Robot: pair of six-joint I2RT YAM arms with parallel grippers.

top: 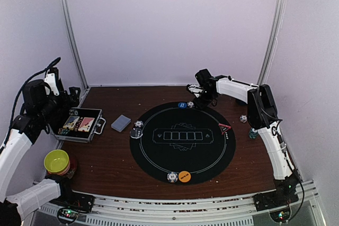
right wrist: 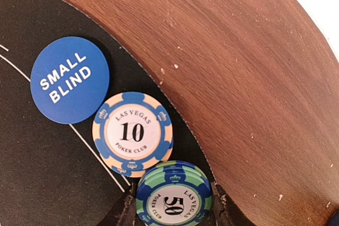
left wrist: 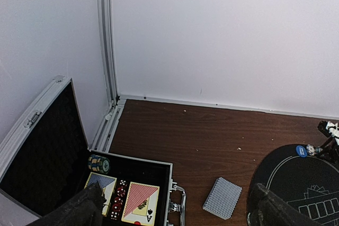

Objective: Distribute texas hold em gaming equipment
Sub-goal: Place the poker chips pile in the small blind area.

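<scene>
The right hand [right wrist: 174, 210] grasps a green chip [right wrist: 174, 194] near the blue button [right wrist: 69, 79] at the worktop's [right wrist: 254, 78] far edge, probably placing it, so a gentle release comes next.

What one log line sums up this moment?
left gripper: open, near open case | right gripper: gripping green 50 chip, beside 10 chip and Small Blind button
</scene>
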